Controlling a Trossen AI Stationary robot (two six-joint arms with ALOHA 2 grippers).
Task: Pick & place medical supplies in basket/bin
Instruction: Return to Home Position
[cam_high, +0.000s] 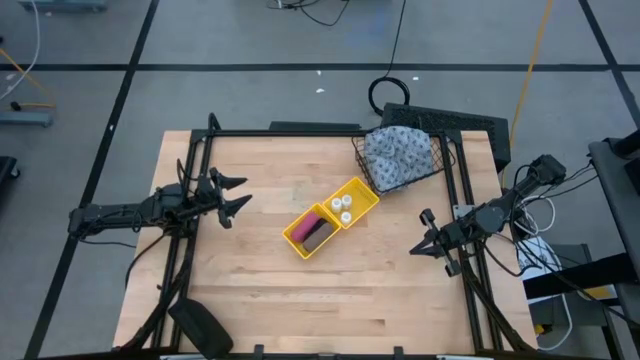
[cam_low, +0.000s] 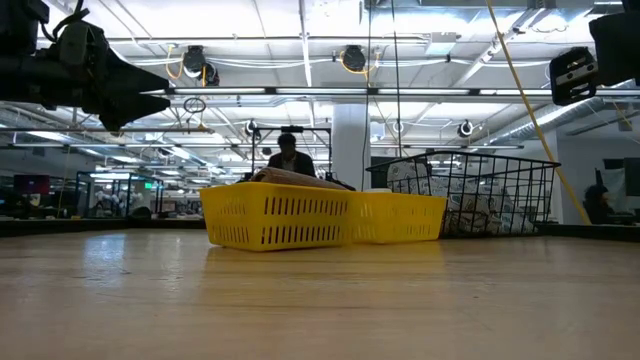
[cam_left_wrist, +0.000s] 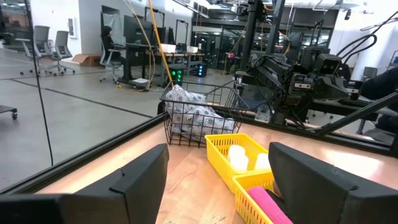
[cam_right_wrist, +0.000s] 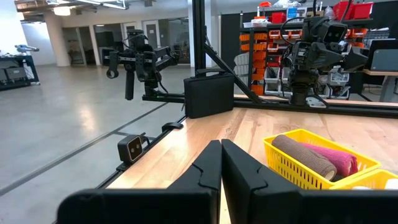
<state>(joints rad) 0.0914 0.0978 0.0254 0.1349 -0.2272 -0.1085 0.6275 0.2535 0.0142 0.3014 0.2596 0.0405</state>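
Observation:
The yellow two-compartment bin (cam_high: 362, 190) sits mid-table; one compartment holds small white bottles (cam_high: 342, 205), the other a pink cylinder (cam_high: 306, 226) and a brown cylinder (cam_high: 320, 236). The black wire basket (cam_high: 445, 165) at the far right holds the grey-blue patterned cloth bundle (cam_high: 398, 155). My left gripper (cam_high: 235, 195) hovers open at the table's left, pointing level toward the bin. My right gripper (cam_high: 423, 232) hovers shut at the table's right. Both are empty. In the left wrist view the bottles (cam_left_wrist: 237, 155) and pink cylinder (cam_left_wrist: 268, 205) show between the fingers, farther off.
A flat black box (cam_high: 455, 122) lies behind the basket at the far right edge. A black frame (cam_high: 290, 132) runs around the table. A dark pouch (cam_high: 200, 325) sits at the near left corner. Bare wood lies along the near side.

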